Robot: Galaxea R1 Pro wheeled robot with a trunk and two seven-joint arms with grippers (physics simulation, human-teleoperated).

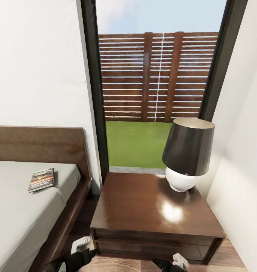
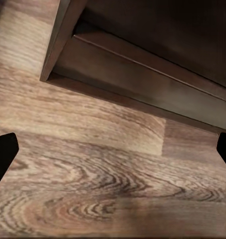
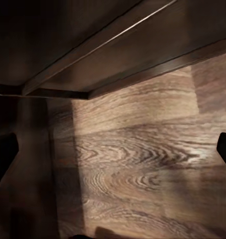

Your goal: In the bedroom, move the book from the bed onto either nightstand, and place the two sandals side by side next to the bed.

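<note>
The book [image 1: 41,179], dark with an orange band, lies flat on the bed's pale grey mattress [image 1: 19,211], near the headboard. To the right of the bed stands a glossy dark-brown nightstand [image 1: 143,211] with one wide drawer. My left gripper [image 2: 113,154] hangs open over the wood floor by the nightstand's lower front [image 2: 157,64], its black fingertips [image 2: 3,157] far apart. In the same low position, my right gripper [image 3: 113,152] is open and empty beside the nightstand's base [image 3: 93,45]. The two sandals are out of view.
A lamp [image 1: 187,153] with a dark shade and white base stands on the back right of the nightstand top. Behind is a tall dark-framed window [image 1: 94,94], with white wall close on the right. Both my arms [image 1: 73,258] sit low in front of the drawer.
</note>
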